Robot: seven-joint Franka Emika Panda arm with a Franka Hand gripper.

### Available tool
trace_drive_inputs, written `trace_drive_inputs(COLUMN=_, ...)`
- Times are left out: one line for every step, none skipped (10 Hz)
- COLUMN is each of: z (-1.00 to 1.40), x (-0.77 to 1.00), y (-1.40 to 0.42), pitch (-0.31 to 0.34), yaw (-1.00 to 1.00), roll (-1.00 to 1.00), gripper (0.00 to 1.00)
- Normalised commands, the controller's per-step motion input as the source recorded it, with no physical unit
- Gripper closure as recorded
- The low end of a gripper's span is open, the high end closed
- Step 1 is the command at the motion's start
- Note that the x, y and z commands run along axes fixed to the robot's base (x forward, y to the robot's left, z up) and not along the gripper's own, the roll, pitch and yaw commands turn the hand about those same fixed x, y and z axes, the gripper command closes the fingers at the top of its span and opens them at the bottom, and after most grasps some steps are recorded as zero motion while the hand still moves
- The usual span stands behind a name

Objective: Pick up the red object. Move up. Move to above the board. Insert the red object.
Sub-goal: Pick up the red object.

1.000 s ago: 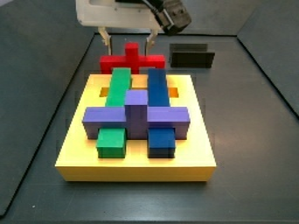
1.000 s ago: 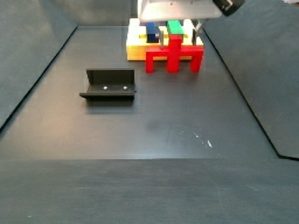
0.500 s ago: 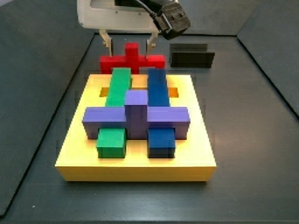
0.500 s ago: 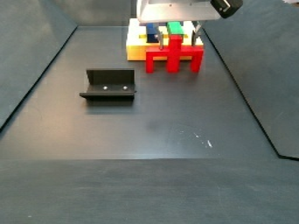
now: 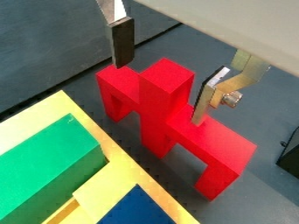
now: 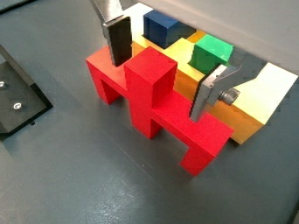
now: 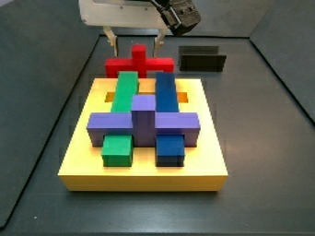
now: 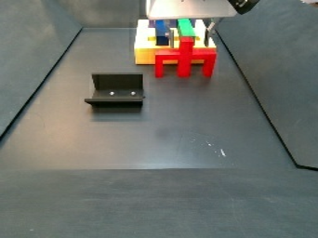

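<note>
Because the red object (image 5: pixel 163 118) is not yet gripped, the gripper (image 5: pixel 163 79) hovers over it. Its jaws stand apart, straddling the upright middle, beside the yellow board (image 7: pixel 145 147).

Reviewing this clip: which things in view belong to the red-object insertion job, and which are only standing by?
Part of the job:
- red object, on the floor beside the board
- yellow board, holding green, blue and purple blocks
- gripper, open, fingers either side of the red object's raised middle

Standing by:
- fixture, apart on the floor
</note>
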Motion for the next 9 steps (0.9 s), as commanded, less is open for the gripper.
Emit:
trace_drive_inputs(z=0.00, x=0.00, y=0.00, pitch=0.000, yaw=0.00, roll=0.00, gripper=1.00)
trace_drive_inputs(z=0.00, x=0.00, y=0.00, pitch=0.000, yaw=0.00, roll=0.00, gripper=1.00)
trace_drive_inputs(z=0.00, x=0.00, y=0.00, pitch=0.000, yaw=0.00, roll=0.00, gripper=1.00)
trace_drive_inputs(z=0.00, x=0.00, y=0.00, pitch=0.000, yaw=0.00, roll=0.00, gripper=1.00)
trace_drive_inputs(z=0.00, x=0.00, y=0.00, pitch=0.000, yaw=0.00, roll=0.00, gripper=1.00)
trace_drive_inputs(z=0.00, x=0.00, y=0.00, pitch=0.000, yaw=0.00, roll=0.00, gripper=1.00)
trace_drive_inputs(z=0.00, x=0.00, y=0.00, pitch=0.000, yaw=0.00, roll=0.00, gripper=1.00)
trace_drive_inputs(z=0.00, x=0.00, y=0.00, pitch=0.000, yaw=0.00, roll=0.00, gripper=1.00)
trace_drive_inputs(z=0.00, x=0.00, y=0.00, pitch=0.000, yaw=0.00, roll=0.00, gripper=1.00)
